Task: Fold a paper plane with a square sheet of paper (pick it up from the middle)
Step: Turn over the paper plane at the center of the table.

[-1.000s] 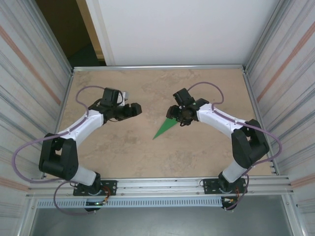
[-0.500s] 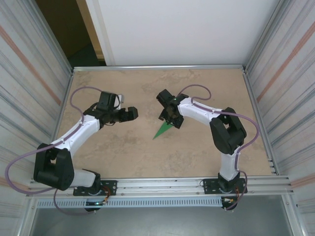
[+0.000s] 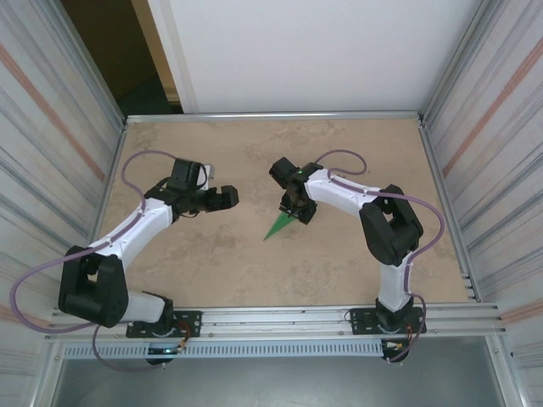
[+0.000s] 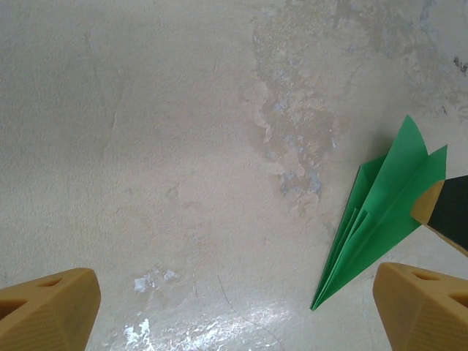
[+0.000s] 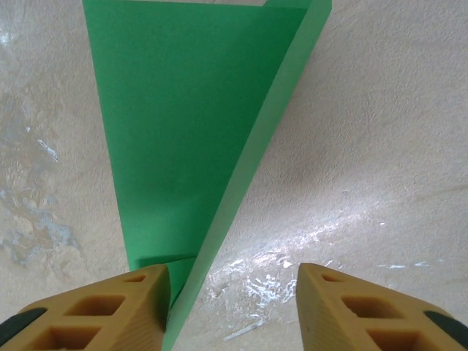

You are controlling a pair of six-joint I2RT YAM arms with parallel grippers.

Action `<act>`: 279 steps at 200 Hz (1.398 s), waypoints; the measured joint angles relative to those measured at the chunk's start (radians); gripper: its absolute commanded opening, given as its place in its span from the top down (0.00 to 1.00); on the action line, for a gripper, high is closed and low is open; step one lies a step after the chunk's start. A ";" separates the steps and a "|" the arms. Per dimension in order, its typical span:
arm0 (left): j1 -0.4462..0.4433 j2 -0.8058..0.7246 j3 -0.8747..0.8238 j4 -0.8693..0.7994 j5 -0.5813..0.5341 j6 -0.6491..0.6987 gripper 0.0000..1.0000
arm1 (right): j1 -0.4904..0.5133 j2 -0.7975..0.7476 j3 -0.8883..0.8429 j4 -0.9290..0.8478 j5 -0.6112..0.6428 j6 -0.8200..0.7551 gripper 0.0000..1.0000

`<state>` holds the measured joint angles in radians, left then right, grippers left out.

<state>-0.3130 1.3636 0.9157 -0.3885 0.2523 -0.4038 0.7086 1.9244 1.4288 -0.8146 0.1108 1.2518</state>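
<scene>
Well, the paper plane lies on the table, about in the middle. Its sharp nose points back toward the arm bases and its wide tail is farther off. The right gripper is down at that tail. Its fingers stand apart, and in the right wrist view a raised green wing edge runs up right beside one finger (not pinched, as far as I can see).

If the fingers close a bit to one side, they may squash the wing or push the plane along the smooth table, because the paper is thin and light. A hard squeeze could spoil the folds too.

The right arm rises from its base, bends at the elbow and leans in toward the middle, wrist tipped down. The left arm bends inward too. The left gripper hangs wide apart with nothing in it, well away from the plane.
</scene>
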 measured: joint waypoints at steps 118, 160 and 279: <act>0.042 -0.073 -0.035 0.032 0.001 -0.024 0.03 | -0.035 -0.037 0.000 0.037 -0.003 -0.052 1.00; 0.155 -0.099 -0.132 0.136 0.079 -0.121 0.04 | -0.050 -0.065 0.010 0.215 -0.133 -0.258 1.00; 0.201 -0.011 -0.225 0.363 0.248 -0.321 0.11 | -0.142 -0.023 -0.159 0.650 -0.613 -0.435 0.97</act>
<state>-0.1120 1.3521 0.6903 -0.0254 0.5007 -0.7246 0.5663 1.9015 1.2701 -0.1650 -0.5022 0.8169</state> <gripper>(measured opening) 0.901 0.062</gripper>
